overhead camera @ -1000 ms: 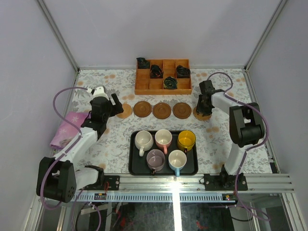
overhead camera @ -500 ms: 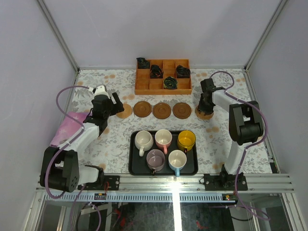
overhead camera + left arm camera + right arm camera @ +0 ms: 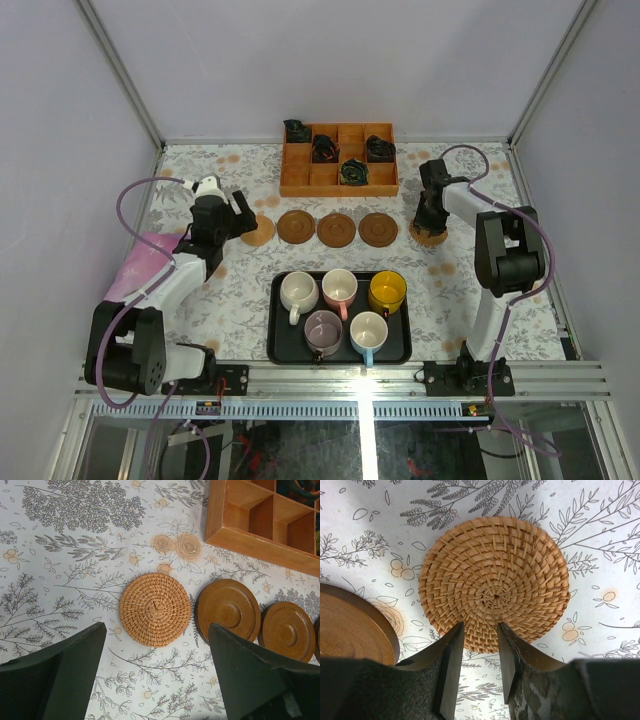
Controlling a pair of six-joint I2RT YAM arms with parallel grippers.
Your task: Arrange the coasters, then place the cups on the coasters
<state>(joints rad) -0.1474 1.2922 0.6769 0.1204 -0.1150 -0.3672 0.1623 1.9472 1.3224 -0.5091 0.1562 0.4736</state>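
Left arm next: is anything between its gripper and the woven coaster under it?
Nothing visible. In the left wrist view the woven coaster lies flat on the tablecloth, uncovered, below the open left gripper. A wooden coaster lies close beside it, not over it.

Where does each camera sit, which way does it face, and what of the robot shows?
Top: above and behind the bases, looking down on the table; left arm and right arm show.
Left wrist: on that arm, facing down at the left woven coaster; left claw open below.
Right wrist: likewise, facing down at the right woven coaster; right claw over its edge.
Shared: top and left wrist show the left woven coaster and the box.
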